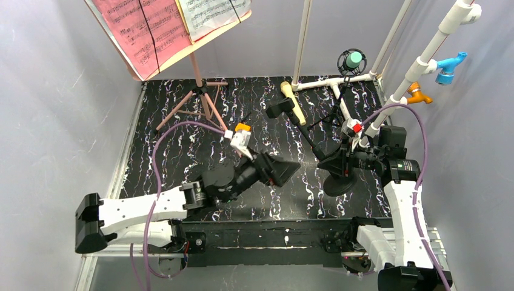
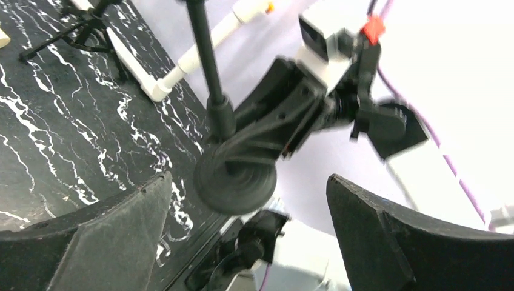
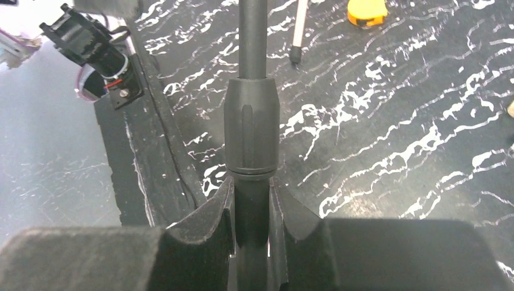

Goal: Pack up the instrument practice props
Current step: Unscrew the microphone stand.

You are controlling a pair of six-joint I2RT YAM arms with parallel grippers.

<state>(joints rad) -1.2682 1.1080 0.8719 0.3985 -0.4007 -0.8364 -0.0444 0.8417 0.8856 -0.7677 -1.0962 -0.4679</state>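
While gripped low on its pole, just above the round base: black microphone stand, tilted over the right half of the black marbled table. On the table behind its upper end, a beige toy microphone. Closed snugly around that pole, both fingers pressed to it: right gripper. Facing the stand from just left, fingers spread wide with nothing between them: left gripper. Farther back at right, a teal toy microphone raised beside the white pipe frame. At back left, on pink tripod legs, the pink music board, carrying a pink sheet and a white sheet.
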